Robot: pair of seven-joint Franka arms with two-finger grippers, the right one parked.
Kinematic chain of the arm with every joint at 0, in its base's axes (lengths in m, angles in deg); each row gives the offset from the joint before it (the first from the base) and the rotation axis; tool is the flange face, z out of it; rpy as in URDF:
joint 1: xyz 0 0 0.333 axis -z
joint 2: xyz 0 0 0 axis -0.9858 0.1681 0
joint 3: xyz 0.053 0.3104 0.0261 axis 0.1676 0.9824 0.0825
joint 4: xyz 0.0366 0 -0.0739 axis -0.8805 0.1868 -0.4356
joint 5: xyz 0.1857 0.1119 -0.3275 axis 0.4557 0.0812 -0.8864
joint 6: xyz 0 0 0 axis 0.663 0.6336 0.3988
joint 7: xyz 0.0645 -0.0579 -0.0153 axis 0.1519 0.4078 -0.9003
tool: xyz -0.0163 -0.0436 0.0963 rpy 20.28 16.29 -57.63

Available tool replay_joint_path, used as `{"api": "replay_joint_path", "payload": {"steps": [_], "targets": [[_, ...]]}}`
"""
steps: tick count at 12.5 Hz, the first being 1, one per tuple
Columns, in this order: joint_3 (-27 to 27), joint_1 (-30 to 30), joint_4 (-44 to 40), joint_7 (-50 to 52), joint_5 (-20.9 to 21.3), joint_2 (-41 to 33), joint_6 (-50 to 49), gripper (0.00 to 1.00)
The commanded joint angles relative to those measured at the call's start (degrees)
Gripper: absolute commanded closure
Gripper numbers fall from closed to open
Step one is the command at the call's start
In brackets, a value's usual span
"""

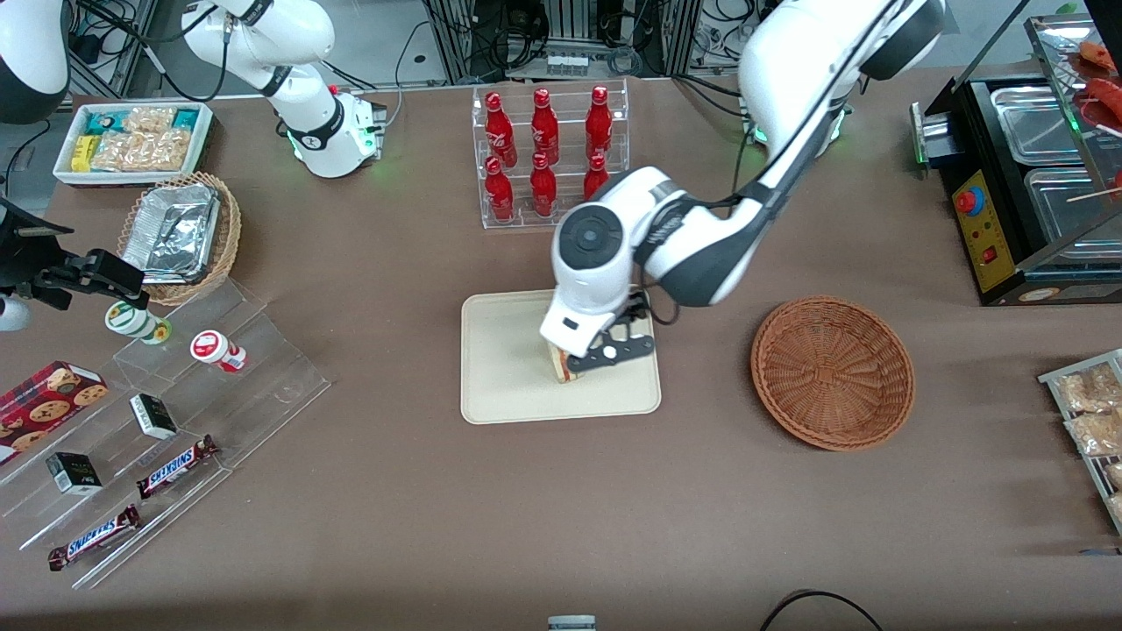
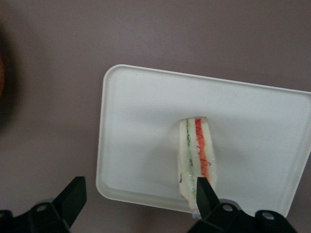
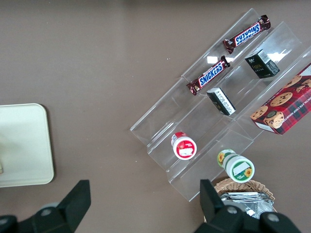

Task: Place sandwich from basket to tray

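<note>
The sandwich (image 1: pixel 565 368), a pale wedge with red and green filling lines, stands on its edge on the cream tray (image 1: pixel 508 368). It also shows in the left wrist view (image 2: pixel 197 155), resting on the tray (image 2: pixel 141 126). My left gripper (image 1: pixel 605 355) hovers well above the tray and is open. In the left wrist view the gripper (image 2: pixel 140 187) has its fingers spread wide; one fingertip (image 2: pixel 203 187) is at the sandwich's end and the other is out over the table. The reddish-brown basket (image 1: pixel 833 372) sits empty beside the tray, toward the working arm's end.
A clear rack of red bottles (image 1: pixel 548 153) stands farther from the front camera than the tray. Clear acrylic steps (image 1: pixel 175 421) with snack bars and cups, a tan basket of foil containers (image 1: pixel 180 232) and a white snack bin (image 1: pixel 131 140) lie toward the parked arm's end.
</note>
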Motion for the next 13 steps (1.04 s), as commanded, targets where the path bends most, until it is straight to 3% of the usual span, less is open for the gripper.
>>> {"api": "replay_joint_path", "payload": {"steps": [1,6,12,13], "targets": [[-0.2,-5.2,2.5,-9.3,-3.0,-4.6,-5.2,0.00],[-0.3,-16.4,15.3,-24.1,-6.4,-15.8,-4.1,0.00],[0.0,-24.6,25.6,-33.7,-6.9,-25.8,-4.2,0.00],[0.1,-25.8,27.3,-37.0,-8.6,-28.0,-4.5,0.00]]}}
